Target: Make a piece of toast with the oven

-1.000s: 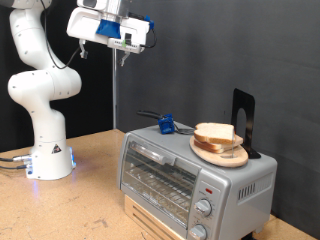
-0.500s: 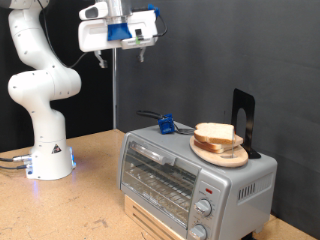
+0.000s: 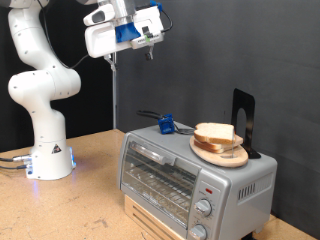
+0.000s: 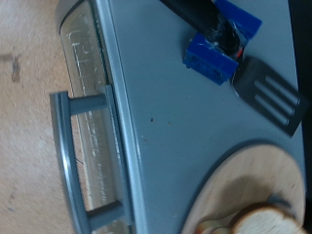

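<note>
The silver oven [image 3: 190,172] stands on the table with its glass door shut; its two knobs and red light are at the front, towards the exterior view's right. Two bread slices [image 3: 215,133] lie stacked on a round wooden plate [image 3: 225,156] on the oven's top. My gripper [image 3: 148,45] hangs high in the air, up and to the exterior view's left of the oven, holding nothing that shows. The wrist view looks down on the oven top [image 4: 161,136], the door handle [image 4: 68,156], the plate's rim [image 4: 244,180] and a bread edge [image 4: 258,222]. No fingers show there.
A blue clip-like object [image 3: 166,125] with a black spatula [image 4: 268,90] lies on the oven's top at the back. A black stand [image 3: 243,120] rises behind the plate. The oven rests on a wooden box [image 3: 150,215]. The arm's white base [image 3: 48,150] stands at the left.
The hand has moved towards the exterior view's right and turned, staying high above the table. The oven, plate and bread have not moved.
</note>
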Action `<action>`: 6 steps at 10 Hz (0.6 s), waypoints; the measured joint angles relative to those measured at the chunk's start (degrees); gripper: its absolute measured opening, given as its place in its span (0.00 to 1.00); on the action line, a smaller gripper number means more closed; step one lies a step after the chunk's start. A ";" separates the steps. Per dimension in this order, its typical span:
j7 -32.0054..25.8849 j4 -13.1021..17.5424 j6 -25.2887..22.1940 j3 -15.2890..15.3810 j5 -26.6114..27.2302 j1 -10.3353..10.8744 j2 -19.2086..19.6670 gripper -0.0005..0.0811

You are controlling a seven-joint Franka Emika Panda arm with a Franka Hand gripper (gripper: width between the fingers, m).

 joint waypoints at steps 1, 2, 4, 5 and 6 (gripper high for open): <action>-7.23 0.31 0.24 -0.73 -0.34 0.77 0.88 1.00; -12.49 1.33 0.40 -1.11 -0.62 1.50 2.53 1.00; -10.53 0.97 0.40 -1.42 2.26 1.43 2.26 1.00; -10.82 -0.25 4.16 -1.73 4.88 1.44 2.09 1.00; -10.82 -2.02 7.20 -1.73 5.67 1.42 2.05 1.00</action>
